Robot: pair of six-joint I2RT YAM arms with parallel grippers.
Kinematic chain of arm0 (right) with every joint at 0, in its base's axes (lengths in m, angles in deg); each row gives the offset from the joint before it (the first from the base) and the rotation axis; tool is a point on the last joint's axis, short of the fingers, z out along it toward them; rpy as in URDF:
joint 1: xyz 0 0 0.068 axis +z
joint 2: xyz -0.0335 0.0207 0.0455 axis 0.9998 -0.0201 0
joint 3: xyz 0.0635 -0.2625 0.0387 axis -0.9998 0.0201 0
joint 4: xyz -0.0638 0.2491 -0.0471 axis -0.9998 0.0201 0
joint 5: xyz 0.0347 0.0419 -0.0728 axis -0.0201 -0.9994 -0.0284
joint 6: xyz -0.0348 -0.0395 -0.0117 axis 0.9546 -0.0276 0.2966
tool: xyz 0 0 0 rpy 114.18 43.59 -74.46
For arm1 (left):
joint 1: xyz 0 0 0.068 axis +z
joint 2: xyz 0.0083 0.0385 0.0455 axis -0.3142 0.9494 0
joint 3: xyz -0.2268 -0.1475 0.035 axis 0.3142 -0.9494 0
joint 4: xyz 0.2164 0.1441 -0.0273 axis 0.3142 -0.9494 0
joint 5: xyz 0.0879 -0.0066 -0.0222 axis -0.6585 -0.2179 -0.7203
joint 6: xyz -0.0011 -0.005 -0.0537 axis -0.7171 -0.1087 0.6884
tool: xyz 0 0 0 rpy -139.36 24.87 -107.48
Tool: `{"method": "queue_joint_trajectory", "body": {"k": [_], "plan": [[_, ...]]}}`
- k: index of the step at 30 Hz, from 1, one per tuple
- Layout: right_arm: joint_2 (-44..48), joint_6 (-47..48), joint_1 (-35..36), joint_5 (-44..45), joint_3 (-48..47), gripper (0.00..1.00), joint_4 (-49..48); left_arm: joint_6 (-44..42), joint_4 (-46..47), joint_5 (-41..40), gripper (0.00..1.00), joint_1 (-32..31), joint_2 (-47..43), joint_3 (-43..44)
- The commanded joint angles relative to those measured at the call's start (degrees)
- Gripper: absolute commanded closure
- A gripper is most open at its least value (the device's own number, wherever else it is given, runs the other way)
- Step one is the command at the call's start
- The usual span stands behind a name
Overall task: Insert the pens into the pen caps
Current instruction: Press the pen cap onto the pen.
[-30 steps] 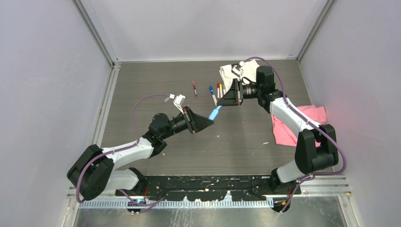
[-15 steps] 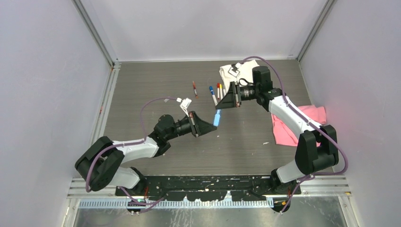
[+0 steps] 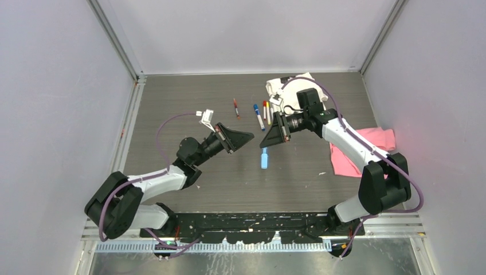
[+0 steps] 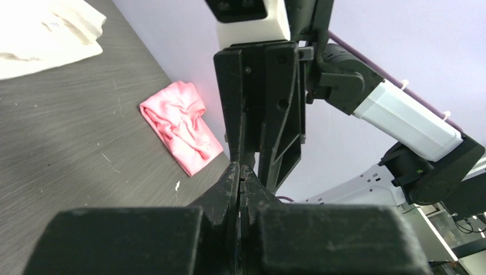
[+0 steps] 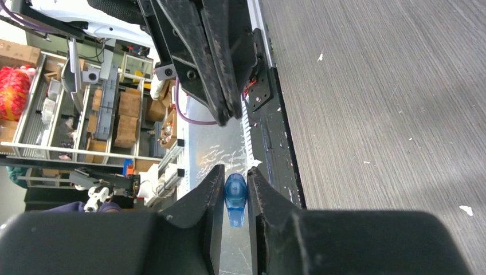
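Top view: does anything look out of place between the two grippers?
No. A light blue pen is held in the right gripper above the grey table near both gripper tips. The left gripper is shut on nothing.

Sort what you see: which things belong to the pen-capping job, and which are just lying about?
Job: light blue pen in the right end effector; pens at the back.
Lying about: white cloth; pink cloth.
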Motion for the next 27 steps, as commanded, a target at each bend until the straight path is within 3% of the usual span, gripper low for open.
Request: {"method": "queue_joint_trajectory", "body": {"k": [1,7,10,14,16,19,20,23,27], "plan": [[1.4,2.8,-1.9,-4.0,-2.4,0.99,0.9,-6.3,-5.5,2.8,0.90,0.9,-5.4,-1.2],[1.3,14.6,-3.1,-3.3,-5.2,0.99,11.4,-22.3,-26.2,10.4,0.63,0.9,-15.7,-1.1],[0.5,23.8,-3.1,0.0,-8.8,0.99,20.4,-29.7,-34.9,13.8,0.55,0.0,-19.6,-1.1],[-0.6,22.5,-3.1,1.7,-9.8,0.99,19.9,-38.5,-43.9,10.5,0.53,-6.7,-20.0,0.2],[-0.8,19.1,-3.1,2.8,-9.4,0.99,17.3,-39.5,-44.2,7.9,0.61,-9.5,-17.3,0.9],[-0.7,13.5,-3.1,5.2,-7.8,0.99,12.5,-38.4,-40.8,5.4,0.95,-12.3,-11.6,2.4],[-0.6,11.4,-3.1,6.1,-7.3,0.99,10.8,-38.0,-39.5,4.6,0.99,-13.2,-9.6,3.2],[-0.6,6.6,-3.1,6.2,-5.8,0.99,6.8,-36.2,-35.5,3.8,0.95,-15.0,-4.1,5.4],[-0.5,4.4,-2.9,2.0,-4.9,0.99,3.8,-31.0,-24.7,3.8,0.72,-15.1,0.6,5.2]]}}
